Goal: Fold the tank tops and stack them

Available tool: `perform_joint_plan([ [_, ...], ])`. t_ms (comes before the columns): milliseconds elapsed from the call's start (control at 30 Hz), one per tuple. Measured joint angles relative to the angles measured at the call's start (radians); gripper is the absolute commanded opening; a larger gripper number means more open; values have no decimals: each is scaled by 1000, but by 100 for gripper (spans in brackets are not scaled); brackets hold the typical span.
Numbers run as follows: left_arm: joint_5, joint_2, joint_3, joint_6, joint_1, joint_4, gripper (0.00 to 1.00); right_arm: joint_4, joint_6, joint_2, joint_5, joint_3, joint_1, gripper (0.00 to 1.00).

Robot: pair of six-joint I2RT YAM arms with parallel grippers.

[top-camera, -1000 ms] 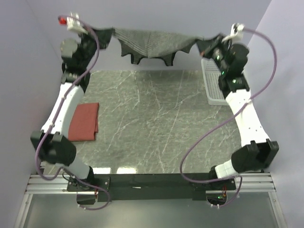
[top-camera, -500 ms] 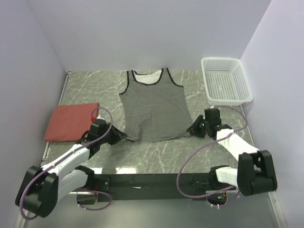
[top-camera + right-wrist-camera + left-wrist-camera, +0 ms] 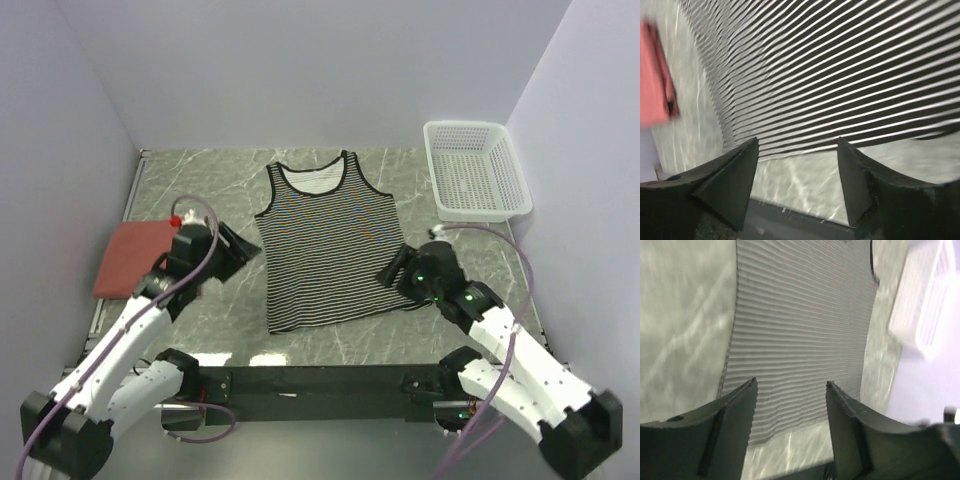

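Note:
The black-and-white striped tank top (image 3: 325, 245) lies spread flat in the middle of the marble table (image 3: 200, 180), neck toward the back wall and hem toward me. A brick-red tank top (image 3: 130, 258) rests folded at the left edge. My left gripper (image 3: 245, 248) hovers open just off the striped top's left side; in the left wrist view the left gripper (image 3: 791, 381) has the striped top (image 3: 800, 315) below it and nothing between its fingers. My right gripper (image 3: 392, 270) is open by the right hem corner; the right wrist view shows the right gripper (image 3: 797, 140) empty over the striped top's hem (image 3: 840, 65).
A white mesh basket (image 3: 465, 124) stands at the back right corner, also showing as a blurred white basket (image 3: 925, 300) in the left wrist view. The folded red top (image 3: 655, 75) appears at the left of the right wrist view. Walls close in the table on three sides.
A second ago both grippers held the striped top stretched high at the back. It has since been laid flat, and both grippers have opened and lifted off its hem corners.

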Motion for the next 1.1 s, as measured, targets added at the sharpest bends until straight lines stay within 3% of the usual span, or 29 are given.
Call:
perform_joint_plan([
  [67,-5,90,74,31,47,26,53,7,38,73,58,48,153,65],
  [167,-2,288,164,72,129,75,44,26,89,225,139,124,369,52],
  [267,-2,520,246,105,192,109,34,33,121,462,196,263,545,43],
  [433,27,800,382,144,226,142,35,35,125,800,258,529,716,39],
  [633,51,958,465,182,225,164,41,3,108,1046,296,760,820,37],
  [1100,60,1067,539,242,225,190,39,-82,98,1168,324,850,889,37],
])
